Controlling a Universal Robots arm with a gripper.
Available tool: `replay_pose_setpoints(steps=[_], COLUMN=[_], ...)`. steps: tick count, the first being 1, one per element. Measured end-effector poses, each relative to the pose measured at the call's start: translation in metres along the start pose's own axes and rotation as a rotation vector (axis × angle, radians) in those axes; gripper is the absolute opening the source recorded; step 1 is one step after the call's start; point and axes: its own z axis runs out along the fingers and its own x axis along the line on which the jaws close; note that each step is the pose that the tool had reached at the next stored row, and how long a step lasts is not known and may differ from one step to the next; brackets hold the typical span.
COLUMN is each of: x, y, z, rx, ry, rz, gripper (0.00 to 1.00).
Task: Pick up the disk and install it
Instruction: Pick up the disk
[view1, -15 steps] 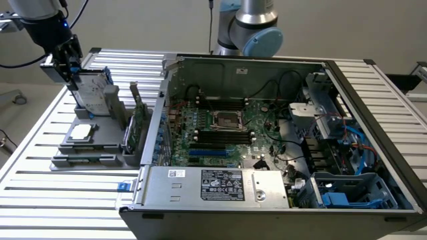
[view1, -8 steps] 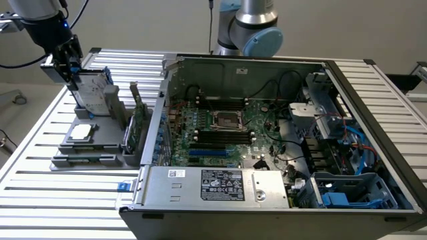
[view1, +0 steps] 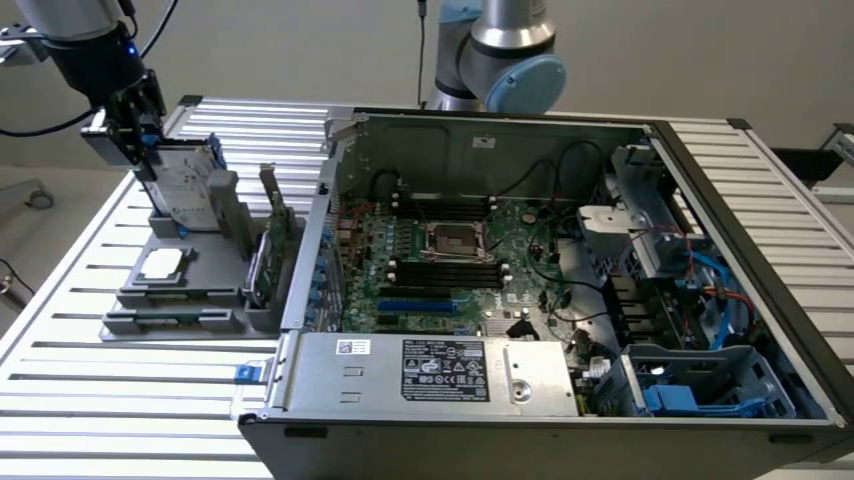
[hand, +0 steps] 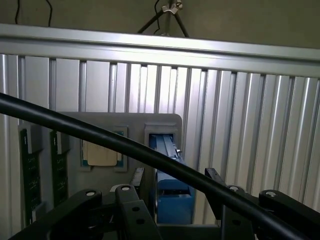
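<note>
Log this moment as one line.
pincer: open, at top of disk | disk: upright in grey holder, not lifted | contact: cannot tell | computer case: open, beside holder

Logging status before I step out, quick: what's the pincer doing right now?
Pincer: open, straddling the upright disk, not gripping it.

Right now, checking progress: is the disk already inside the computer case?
No, the disk stands upright in the grey holder, outside the computer case.
</note>
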Motion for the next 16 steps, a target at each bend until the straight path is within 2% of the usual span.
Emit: replay_pose_setpoints(steps=[6,8,9,11,16], x=[-0.0002,-0.0002,-0.0002,-0.0001,0.0005], y=[0.0,-0.0001,-0.0001,-0.0003,-0.0004], z=[0.0001,0.0003,0.0003,0.0004,0.0003], rx=[-0.0024,-0.0032,-0.0037,-0.0049,-0.0112], ry=[-0.0001,-0.0002,-0.0002,-0.0003,-0.0008], rz=[0.005,0.006,0.006,0.007,0.01], gripper=[0.6,0.58,0.51,0.51,0.51])
